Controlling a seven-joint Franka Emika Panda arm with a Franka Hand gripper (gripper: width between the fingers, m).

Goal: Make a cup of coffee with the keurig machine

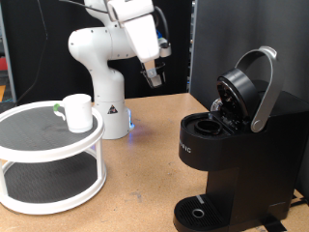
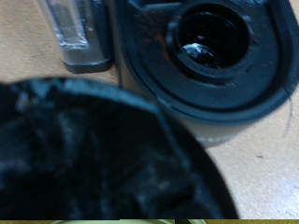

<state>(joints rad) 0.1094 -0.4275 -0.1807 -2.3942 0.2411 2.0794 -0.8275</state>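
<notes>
The keurig machine (image 1: 227, 159) stands at the exterior view's right with its lid (image 1: 243, 89) raised and its grey-silver handle (image 1: 266, 92) up. Its round pod chamber (image 1: 206, 124) is open; the wrist view looks down into the chamber (image 2: 213, 42), dark inside. A blurred black mass (image 2: 93, 154), part of my gripper, fills much of the wrist view, with the clear water tank above it. The white mug (image 1: 77, 111) stands on a white round stand at the exterior view's left. My gripper (image 1: 154, 75) hangs in the air between the arm base and the machine, touching nothing. Its finger shows blurred in the wrist view.
The mug's stand is a white two-tier round rack (image 1: 48, 145) with dark mesh shelves. The white arm base (image 1: 104, 92) stands behind it on the wooden table (image 1: 145, 184). The machine's round drip tray (image 1: 198, 211) is at the front. A dark panel rises behind the machine.
</notes>
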